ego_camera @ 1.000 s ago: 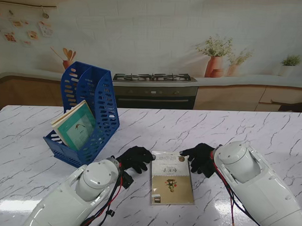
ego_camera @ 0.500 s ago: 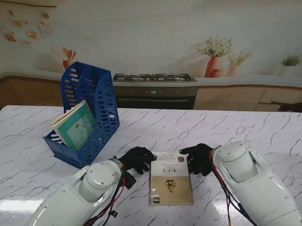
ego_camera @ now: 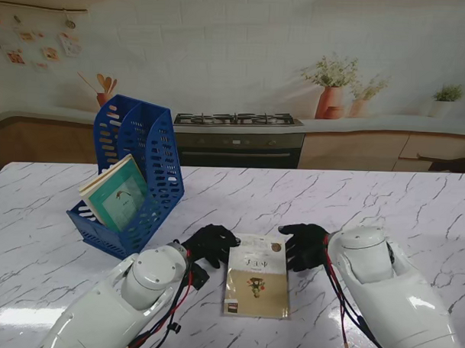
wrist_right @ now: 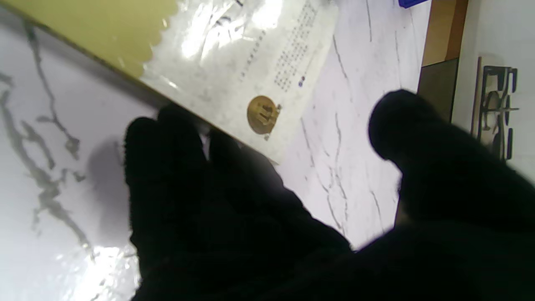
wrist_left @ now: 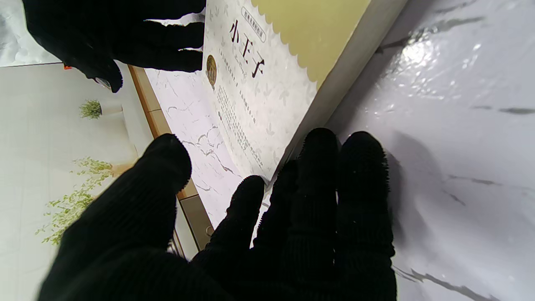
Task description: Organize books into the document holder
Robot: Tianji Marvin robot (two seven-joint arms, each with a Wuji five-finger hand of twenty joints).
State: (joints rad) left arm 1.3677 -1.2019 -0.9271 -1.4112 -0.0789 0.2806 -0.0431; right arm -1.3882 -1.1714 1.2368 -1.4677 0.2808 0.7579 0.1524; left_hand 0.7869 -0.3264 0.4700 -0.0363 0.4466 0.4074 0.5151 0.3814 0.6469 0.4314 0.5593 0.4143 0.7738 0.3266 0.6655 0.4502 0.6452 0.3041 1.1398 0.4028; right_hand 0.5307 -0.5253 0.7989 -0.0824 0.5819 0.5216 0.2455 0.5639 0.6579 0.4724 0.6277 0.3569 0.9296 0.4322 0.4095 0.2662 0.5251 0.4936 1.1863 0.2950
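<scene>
Marble-patterned worktop [ego_camera: 369, 202] carries a cream and olive paperback [ego_camera: 257, 285] lying flat near its front edge, about midway across. The book's long axis runs from the front edge toward the back, skewed slightly, with the white title band at the far end and the olive band at the near end.

Both black-gloved hands flank its far end. The left hand [ego_camera: 208, 243] has its fingers [wrist_left: 322, 167] spread and pressed against the book's left edge near the far corner, the thumb held apart; it grips nothing. The right hand [ego_camera: 306, 246] is likewise spread, its fingers [wrist_right: 175, 138] touching the right edge beside the gold seal [wrist_right: 262, 114], thumb lifted clear. Whether either hand has fingers under the cover, I cannot tell.

Farther back, toward the worktop's left edge, stands the blue document holder [ego_camera: 133, 174], tilted, with a green-covered book [ego_camera: 116, 191] leaning upright in its nearer compartment.
</scene>
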